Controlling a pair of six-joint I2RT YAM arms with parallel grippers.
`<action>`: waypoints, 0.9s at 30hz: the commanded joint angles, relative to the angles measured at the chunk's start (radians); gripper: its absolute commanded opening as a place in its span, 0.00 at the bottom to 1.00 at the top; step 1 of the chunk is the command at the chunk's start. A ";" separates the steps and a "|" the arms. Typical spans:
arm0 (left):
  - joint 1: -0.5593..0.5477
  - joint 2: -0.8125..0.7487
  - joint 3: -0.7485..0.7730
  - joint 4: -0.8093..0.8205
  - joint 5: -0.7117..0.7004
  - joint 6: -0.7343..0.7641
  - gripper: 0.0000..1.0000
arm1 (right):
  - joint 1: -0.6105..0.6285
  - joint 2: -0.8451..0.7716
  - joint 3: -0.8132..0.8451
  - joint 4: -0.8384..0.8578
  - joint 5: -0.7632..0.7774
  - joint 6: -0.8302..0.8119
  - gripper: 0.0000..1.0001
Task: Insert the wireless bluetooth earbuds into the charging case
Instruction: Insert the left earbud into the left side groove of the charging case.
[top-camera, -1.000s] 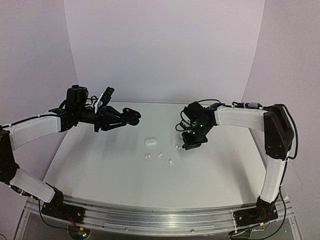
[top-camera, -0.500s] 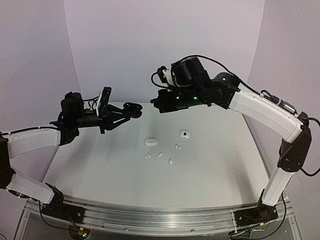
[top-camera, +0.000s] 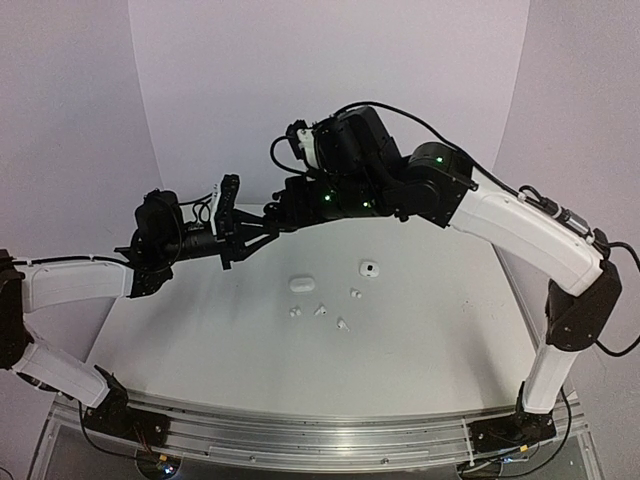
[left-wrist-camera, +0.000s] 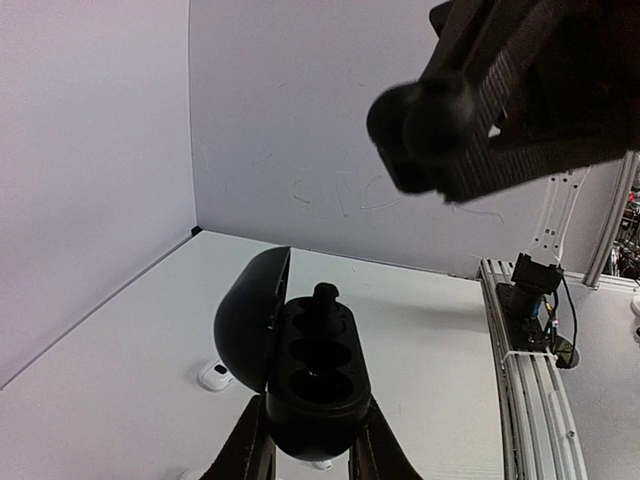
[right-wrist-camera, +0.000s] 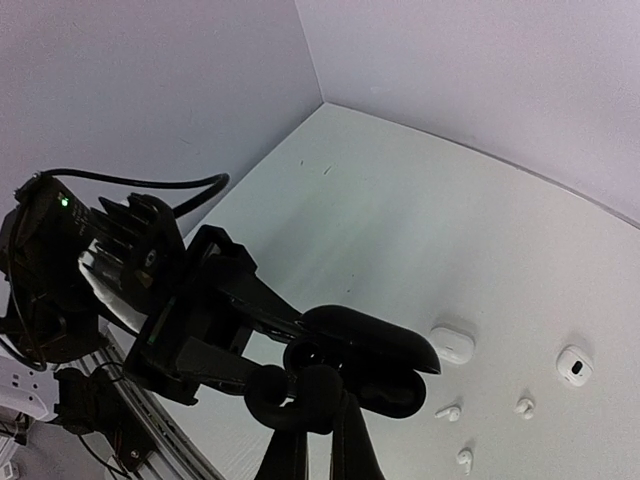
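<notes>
Right gripper (right-wrist-camera: 300, 385) has swung further left since half a second ago and now hangs just above the open black case (left-wrist-camera: 310, 370), jaws pressed together; whether its dark rounded tips pinch a bud I cannot tell. Left gripper (left-wrist-camera: 308, 445) clamps that case aloft, a black bud (left-wrist-camera: 325, 298) standing in its far socket. Four white buds (top-camera: 321, 309) lie on the table (top-camera: 200, 340) near a white case (top-camera: 303, 284).

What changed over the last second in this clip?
The right gripper, shut on what looks like a black earbud, rose from the table beside the rightmost white case and swung left to the open black case held by the left gripper, which shifted slightly right. White earbuds stayed put.
</notes>
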 joint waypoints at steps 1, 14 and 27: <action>-0.002 0.004 0.050 -0.003 -0.008 0.030 0.00 | 0.010 0.040 0.037 -0.034 0.051 -0.032 0.00; -0.013 0.007 0.076 -0.070 -0.025 0.160 0.00 | 0.014 0.112 0.094 -0.101 0.059 -0.077 0.00; -0.013 0.007 0.078 -0.081 0.061 0.146 0.00 | 0.014 0.108 0.092 -0.105 0.084 -0.138 0.00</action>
